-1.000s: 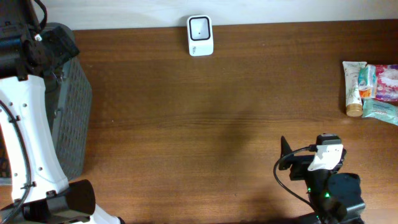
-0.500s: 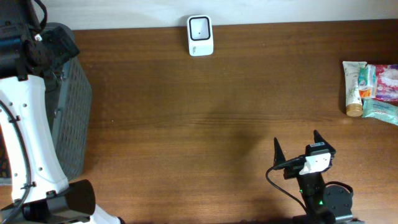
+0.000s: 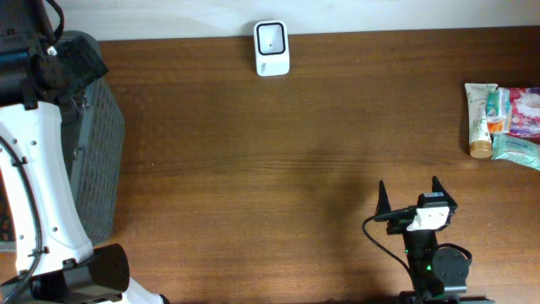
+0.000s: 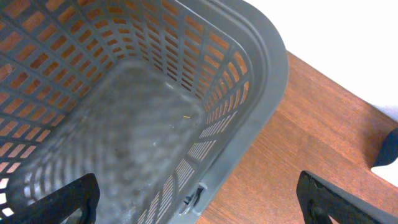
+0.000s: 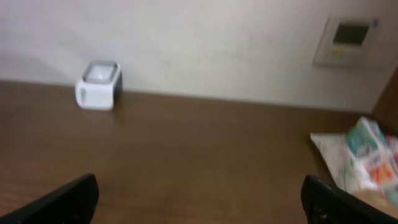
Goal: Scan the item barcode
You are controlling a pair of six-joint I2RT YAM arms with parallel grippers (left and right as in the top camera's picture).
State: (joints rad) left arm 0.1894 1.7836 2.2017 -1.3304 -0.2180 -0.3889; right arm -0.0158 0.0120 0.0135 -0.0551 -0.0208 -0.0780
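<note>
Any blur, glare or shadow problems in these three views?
Overhead: sharp and evenly lit, with only a faint shadow on the table. Right wrist: soft all over, with the scanner and packets smeared. Left wrist: basket rim crisp, its floor out of focus, the white area top right washed out.

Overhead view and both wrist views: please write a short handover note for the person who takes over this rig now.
Left gripper: open, empty, above the grey basket at the left end of the table.
Right gripper: open, empty, near the front edge, right of the middle.
Scanner: stands at the far edge, about the middle.
Items: a tube and packets lie in a pile at the right edge, untouched.
Done: nothing picked up or scanned.
Left: pick up one item and show its barcode to the scanner.
</note>
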